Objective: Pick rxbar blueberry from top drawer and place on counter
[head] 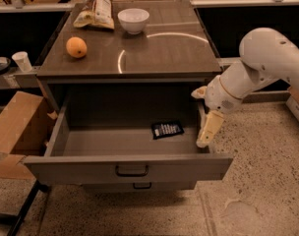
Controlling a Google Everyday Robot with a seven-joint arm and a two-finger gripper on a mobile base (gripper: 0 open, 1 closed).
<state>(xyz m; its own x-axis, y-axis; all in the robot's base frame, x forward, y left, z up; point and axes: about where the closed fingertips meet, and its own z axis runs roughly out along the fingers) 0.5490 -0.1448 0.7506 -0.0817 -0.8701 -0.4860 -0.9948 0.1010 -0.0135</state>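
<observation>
Progress: counter [164,53], above the top drawer [125,167], had no bar on it yet. The drawer stood pulled wide open, so access looked done. Gripper [209,130] hung at the drawer's right wall, just inside the rim, near the snack bar [167,129] but apart. It was fully open; nothing showed in its hold. Bar lay flat on the drawer floor, right of centre. Left, by my read: reach, grab, lift, set down up top, i.e. most of the job.

Counts:
- 1 counter
- 2 drawers, incl. lower drawer [139,186] shut beneath
- 1 arm [257,68] w/ 1 gripper
- 1 cardboard box [19,127] left of the drawer
- above the drawer: 1 bag [96,8], 1 bowl [133,20], 1 orange [76,47]
- 1 bar
</observation>
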